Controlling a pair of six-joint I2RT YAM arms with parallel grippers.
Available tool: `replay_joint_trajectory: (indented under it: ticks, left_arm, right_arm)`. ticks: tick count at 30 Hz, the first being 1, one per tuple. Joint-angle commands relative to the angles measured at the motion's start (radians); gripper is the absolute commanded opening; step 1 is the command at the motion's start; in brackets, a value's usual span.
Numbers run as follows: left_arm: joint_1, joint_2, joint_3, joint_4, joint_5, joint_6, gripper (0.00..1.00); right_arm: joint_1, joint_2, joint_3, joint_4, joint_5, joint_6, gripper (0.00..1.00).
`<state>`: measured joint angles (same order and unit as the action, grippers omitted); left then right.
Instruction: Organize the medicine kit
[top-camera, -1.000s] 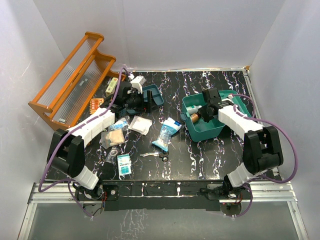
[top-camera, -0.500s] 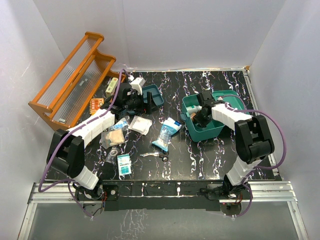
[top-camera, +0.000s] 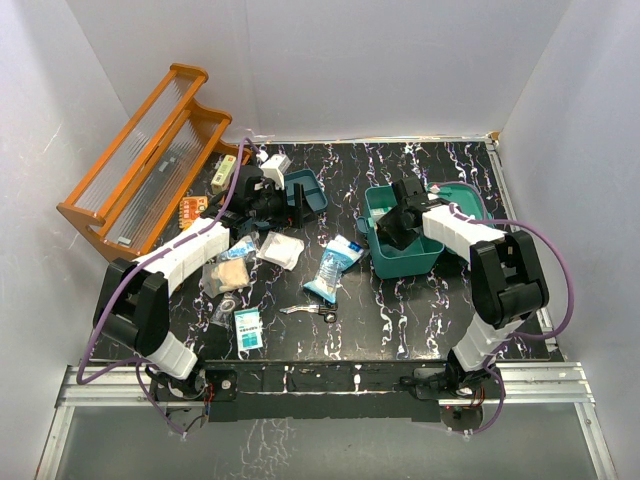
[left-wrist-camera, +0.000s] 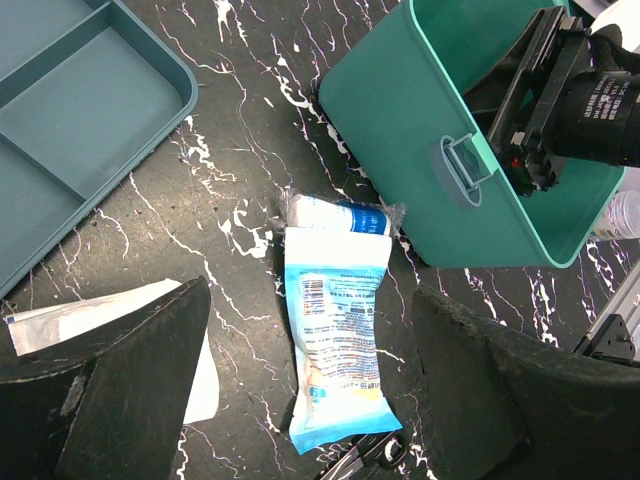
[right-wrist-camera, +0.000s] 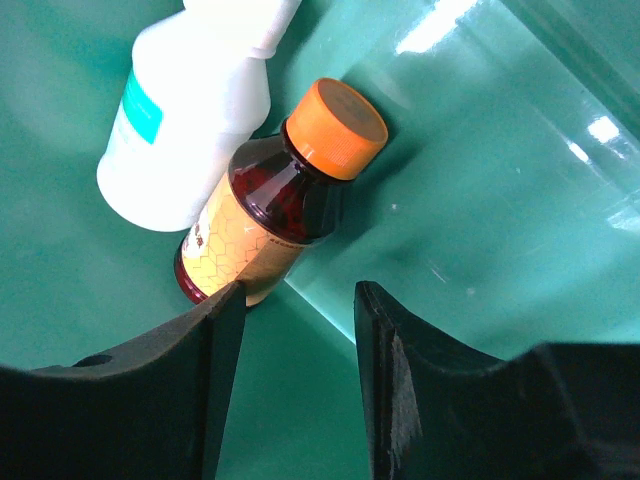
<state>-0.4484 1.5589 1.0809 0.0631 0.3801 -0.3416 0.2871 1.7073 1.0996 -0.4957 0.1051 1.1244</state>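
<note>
– Teal medicine kit (top-camera: 405, 262) sits right of centre on the worktop (top-camera: 400, 310). The right claw (right-wrist-camera: 297, 300) hangs inside it, jaws parted, gripping nothing.
– And the amber bottle (right-wrist-camera: 265, 215)?
– Lying beside the white bottle (right-wrist-camera: 185, 130). I'd lift straight up, clear of the walls.
– The left claw (left-wrist-camera: 310, 335)?
– Spread wide above the edge of the blue-grey tray, empty.
</note>
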Motion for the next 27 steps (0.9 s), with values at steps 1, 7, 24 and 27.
replay_joint_trajectory:
  ticks: [1,7,24,27]
  left_arm:
    - [-0.004,-0.028,0.040,0.007,0.009,0.007,0.80]
    - [-0.004,-0.041,0.040,-0.008,-0.018,0.009,0.80]
    - [-0.031,0.092,0.052,-0.191,0.082,-0.080,0.77]
    - [-0.077,0.133,0.070,-0.214,0.046,-0.088,0.73]
  right_arm:
    - [0.001,-0.076,0.040,0.039,0.061,-0.015,0.44]
    - [0.001,-0.152,0.069,0.017,0.082,-0.061,0.45]
    - [0.000,-0.359,0.114,0.101,-0.118,-0.389,0.52]
    - [0.001,-0.388,0.103,0.106,-0.145,-0.428,0.53]
